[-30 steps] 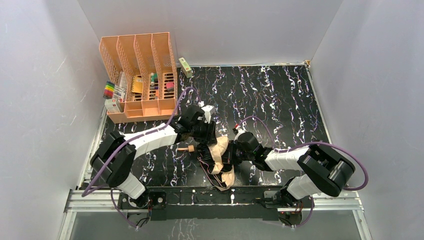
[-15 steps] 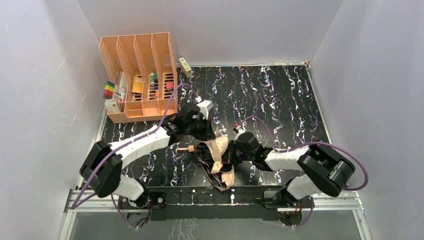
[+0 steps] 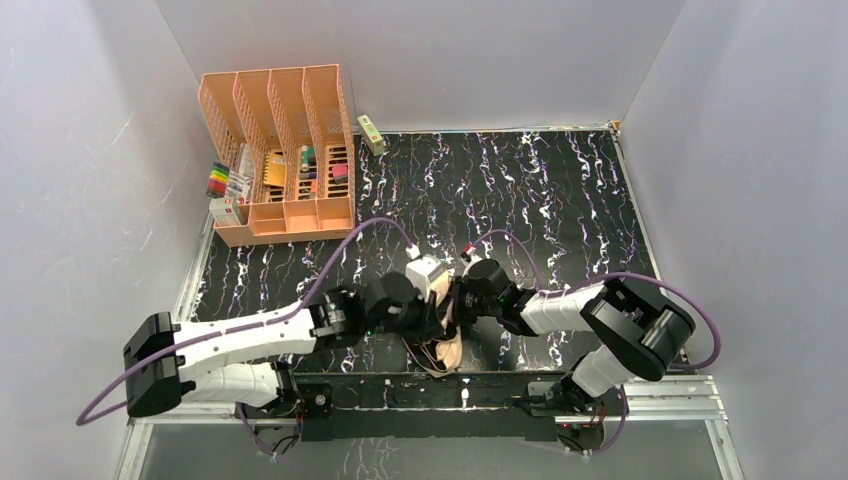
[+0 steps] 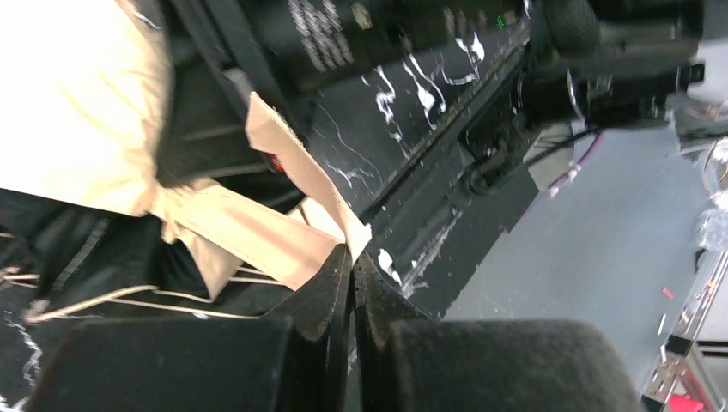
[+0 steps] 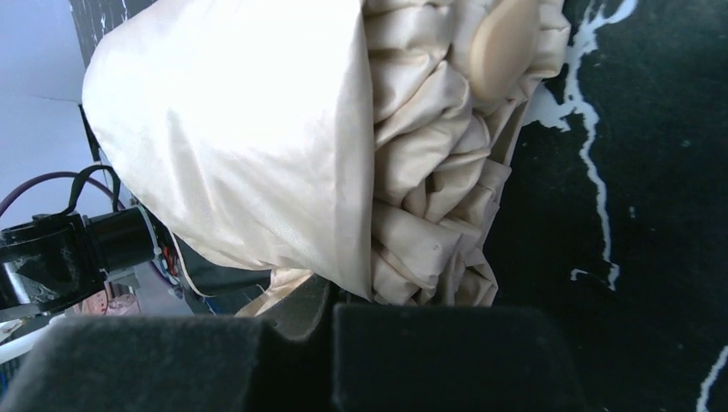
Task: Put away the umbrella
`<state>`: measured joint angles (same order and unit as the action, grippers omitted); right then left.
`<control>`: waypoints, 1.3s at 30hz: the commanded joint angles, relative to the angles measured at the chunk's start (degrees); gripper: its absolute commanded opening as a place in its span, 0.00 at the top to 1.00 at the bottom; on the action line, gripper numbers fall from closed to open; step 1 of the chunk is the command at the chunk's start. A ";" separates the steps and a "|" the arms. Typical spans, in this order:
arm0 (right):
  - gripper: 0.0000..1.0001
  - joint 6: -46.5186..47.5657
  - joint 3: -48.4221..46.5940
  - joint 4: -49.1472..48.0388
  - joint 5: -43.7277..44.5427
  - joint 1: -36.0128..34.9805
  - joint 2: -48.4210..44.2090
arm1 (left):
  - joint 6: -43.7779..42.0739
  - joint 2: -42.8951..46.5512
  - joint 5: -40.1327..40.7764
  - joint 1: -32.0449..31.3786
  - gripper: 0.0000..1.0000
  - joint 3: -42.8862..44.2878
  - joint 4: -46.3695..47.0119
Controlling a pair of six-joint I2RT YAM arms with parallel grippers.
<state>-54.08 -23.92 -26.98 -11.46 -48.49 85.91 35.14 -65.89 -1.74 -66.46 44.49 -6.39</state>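
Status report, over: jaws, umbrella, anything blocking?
Left gripper jaws shut on umbrella strap. Right gripper jaws shut on its fabric. Umbrella loosely bundled, near table edge. Nothing blocking.

The black, white-veined table (image 3: 560, 190) carried a peach desk organizer (image 3: 280, 150) at its far-left corner. Markers (image 3: 222, 182) lay just left of the organizer, a green box (image 3: 371, 134) just right, and the umbrella (image 3: 447, 345) well in front.

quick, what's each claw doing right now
left claw: closed, pinching the strap of the pale peach-tan fabric folding umbrella
right claw: closed on the umbrella's fabric
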 commanded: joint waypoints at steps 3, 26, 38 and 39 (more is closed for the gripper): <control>1.00 2.79 -1.65 9.66 5.15 0.65 2.11 | 6.50 1.22 10.17 -13.61 1.00 -0.05 4.48; 0.97 6.11 -1.08 11.34 4.75 0.78 -0.04 | 4.87 6.36 19.10 -20.66 0.32 -3.94 0.74; 0.97 6.56 3.46 17.17 7.57 0.77 -7.18 | -15.31 7.98 8.37 12.36 0.02 6.05 -12.39; 0.97 6.35 4.06 17.67 7.87 0.78 -8.16 | -17.45 5.30 6.07 13.43 0.02 6.90 -12.25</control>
<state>-49.36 -23.31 -19.22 -8.84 -48.23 80.12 28.03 -53.56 14.90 -58.06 48.31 -15.29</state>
